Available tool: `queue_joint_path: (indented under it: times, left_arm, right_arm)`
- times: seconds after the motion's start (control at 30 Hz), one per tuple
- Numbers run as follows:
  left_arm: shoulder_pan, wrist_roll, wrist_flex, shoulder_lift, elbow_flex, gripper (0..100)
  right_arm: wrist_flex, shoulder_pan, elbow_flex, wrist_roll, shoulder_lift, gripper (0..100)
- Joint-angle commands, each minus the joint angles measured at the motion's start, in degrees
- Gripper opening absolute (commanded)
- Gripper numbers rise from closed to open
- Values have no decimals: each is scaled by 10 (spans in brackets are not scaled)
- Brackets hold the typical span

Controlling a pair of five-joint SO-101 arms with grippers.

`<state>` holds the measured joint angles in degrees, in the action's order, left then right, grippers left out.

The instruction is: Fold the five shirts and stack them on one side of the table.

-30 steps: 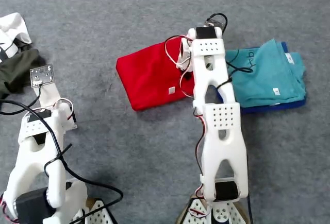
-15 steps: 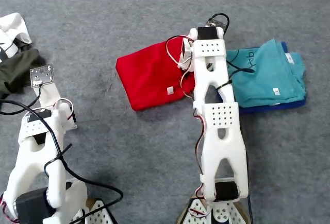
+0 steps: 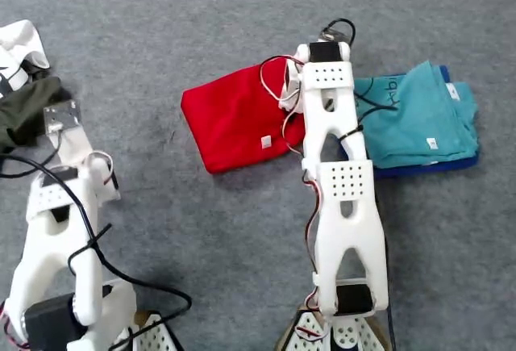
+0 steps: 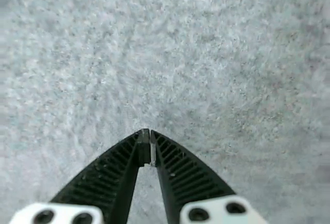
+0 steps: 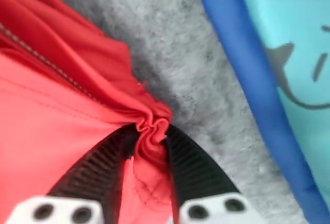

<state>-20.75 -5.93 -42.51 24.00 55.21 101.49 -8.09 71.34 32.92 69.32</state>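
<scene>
Between the tips of the right pincer a bunched edge of the red shirt is clamped, the folded teal shirt just beside. Thin bite: a drag could slip it or spoil the fold. Left pincer closed, empty.

Soft, even, bright light falls over the grey table. Faint, thin shadows lie under the red shirt and beside the right arm next to it.
</scene>
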Motion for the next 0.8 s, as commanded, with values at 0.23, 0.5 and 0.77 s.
queue_joint_path:
  times: [0.23,0.5,0.77]
  left_arm:
    - [156,129,-234,-90,-398,95]
    - [228,271,-224,-330,-568,136]
    - [229,352,-272,-516,-822,136]
  right_arm:
    - [2,27,15,-11,-8,2]
    - [-14,20,13,-14,-5,2]
    - [-15,19,13,-15,-5,2]
